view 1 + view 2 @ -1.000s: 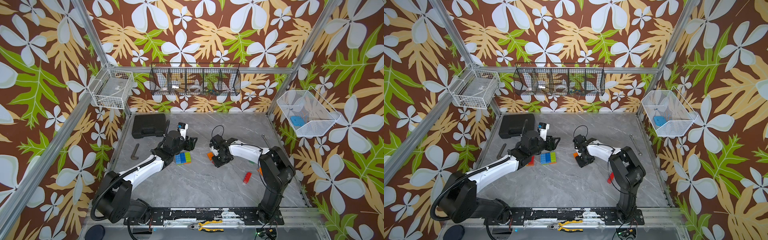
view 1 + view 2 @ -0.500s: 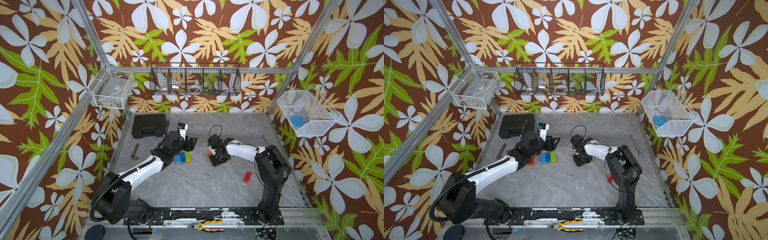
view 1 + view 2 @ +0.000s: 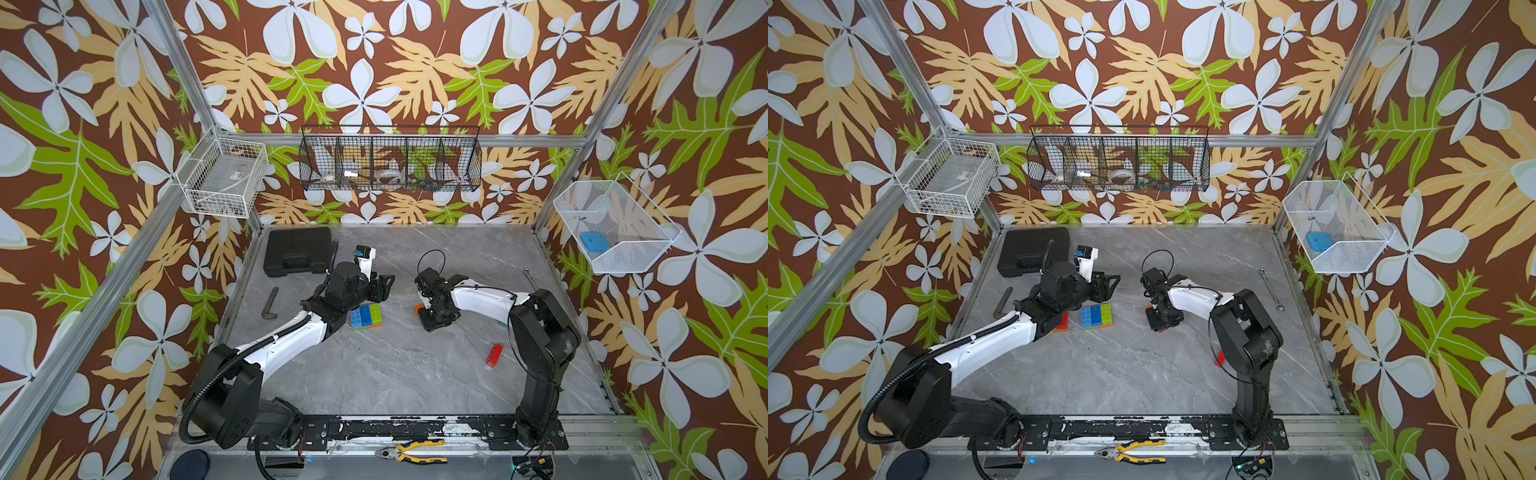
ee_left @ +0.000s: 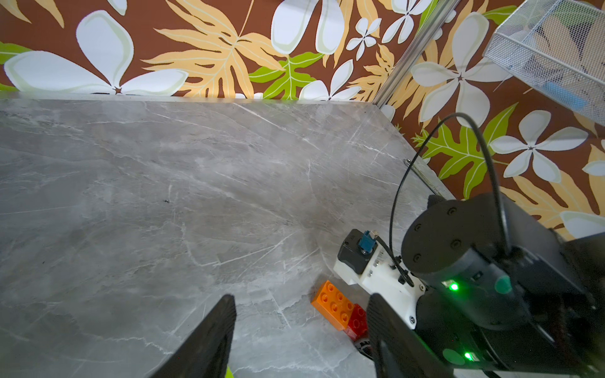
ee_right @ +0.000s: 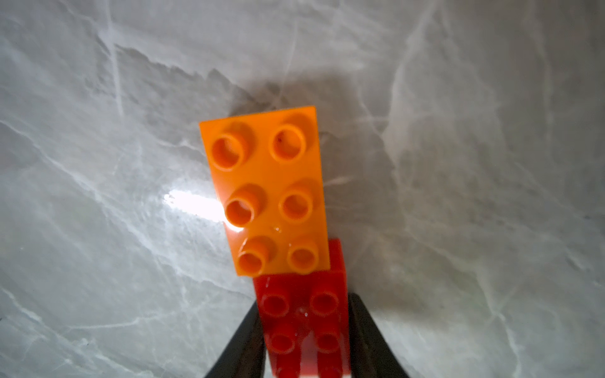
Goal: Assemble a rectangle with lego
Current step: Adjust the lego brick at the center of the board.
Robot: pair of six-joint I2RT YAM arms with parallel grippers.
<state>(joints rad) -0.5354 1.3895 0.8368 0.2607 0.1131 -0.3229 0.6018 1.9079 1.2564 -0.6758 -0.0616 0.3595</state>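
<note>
Pinching red brick [image 5: 302, 324], orange brick [image 5: 268, 189] atop, right tool [image 5: 304, 299], grip visible wrist-view only.

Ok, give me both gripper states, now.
Left gripper: open, holding nothing.
Right gripper: closed on the red brick.

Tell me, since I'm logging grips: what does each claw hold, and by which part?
The right claw grips the red brick by its two long sides; an orange brick is stacked on its other end. The left claw is open, empty.
</note>
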